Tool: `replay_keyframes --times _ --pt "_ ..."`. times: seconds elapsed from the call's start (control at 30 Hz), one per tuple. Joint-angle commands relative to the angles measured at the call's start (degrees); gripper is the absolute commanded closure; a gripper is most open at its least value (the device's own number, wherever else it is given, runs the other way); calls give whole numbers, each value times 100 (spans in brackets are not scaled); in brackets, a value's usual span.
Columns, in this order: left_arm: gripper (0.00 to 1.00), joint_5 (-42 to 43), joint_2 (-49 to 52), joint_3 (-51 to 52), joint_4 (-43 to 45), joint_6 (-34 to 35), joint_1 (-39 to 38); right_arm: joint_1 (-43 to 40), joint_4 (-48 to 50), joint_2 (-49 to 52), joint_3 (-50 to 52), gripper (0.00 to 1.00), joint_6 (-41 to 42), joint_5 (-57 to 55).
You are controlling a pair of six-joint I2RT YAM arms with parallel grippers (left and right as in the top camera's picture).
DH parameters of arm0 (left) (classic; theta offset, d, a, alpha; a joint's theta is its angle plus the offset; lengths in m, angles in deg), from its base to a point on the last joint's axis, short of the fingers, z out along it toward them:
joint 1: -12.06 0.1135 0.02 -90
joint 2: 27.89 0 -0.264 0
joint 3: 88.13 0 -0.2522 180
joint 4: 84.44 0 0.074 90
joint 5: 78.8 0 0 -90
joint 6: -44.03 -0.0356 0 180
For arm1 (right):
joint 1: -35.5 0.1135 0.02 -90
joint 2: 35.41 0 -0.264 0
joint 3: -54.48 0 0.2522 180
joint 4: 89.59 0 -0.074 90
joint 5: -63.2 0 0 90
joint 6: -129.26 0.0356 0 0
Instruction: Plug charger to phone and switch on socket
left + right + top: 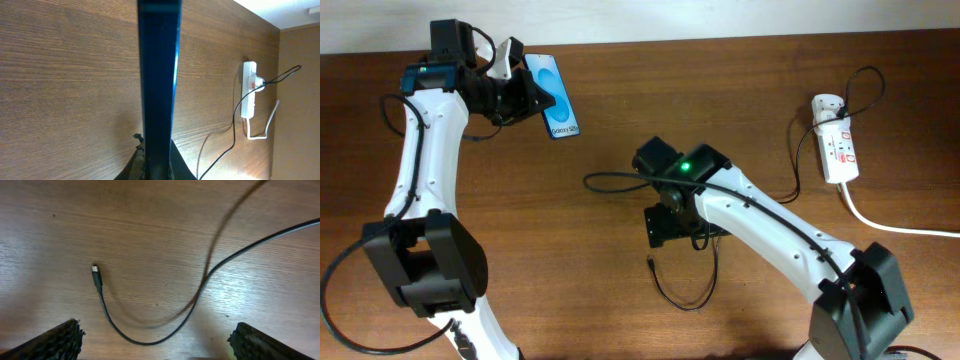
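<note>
My left gripper (525, 92) is shut on the phone (554, 95), a blue-screened smartphone held on edge at the far left of the table; in the left wrist view the phone (159, 75) runs up between my fingers (157, 167). The charger cable (690, 300) loops on the table in front of my right gripper (672, 228), its connector tip (650, 264) lying free. In the right wrist view the tip (96, 275) and the cable loop (150, 341) lie between my wide-open fingers (156, 342). The socket (835, 137) lies at the far right with the white adapter (827, 106) plugged in.
The power strip's thick white cord (895, 228) runs off the right edge. The strip also shows in the left wrist view (249, 90). The charger cable runs under my right arm toward the strip. A wall edge bounds the table's far side.
</note>
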Motion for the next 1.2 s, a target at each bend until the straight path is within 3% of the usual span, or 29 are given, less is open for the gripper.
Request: replay_keyframes --times 0.0,0.1,0.2,0.27,0.57,0.77,0.9,1.17 --pt "100 39 -66 -63 13 72 42 -11 940 -9 673 2 -817 1432" --pt "100 39 -66 -63 13 72 42 -11 1606 -9 1128 7 -1064 2050" --pt "100 39 -66 -63 11 72 42 -7 1602 -9 1154 34 -953 2017" --pt "100 39 -66 -63 11 72 42 -7 1725 -9 1237 40 -916 2002" --pt "100 39 -66 -63 9 72 42 -7 2605 -4 1937 51 -310 2048" --pt "100 39 -66 -63 9 72 42 -7 2929 -4 2240 53 -306 2199" --pt "100 39 -66 -63 9 72 42 -7 3104 2 2277 62 -13 2199" --pt "100 39 -66 -63 11 72 42 -7 3274 461 2277 58 96 2378"
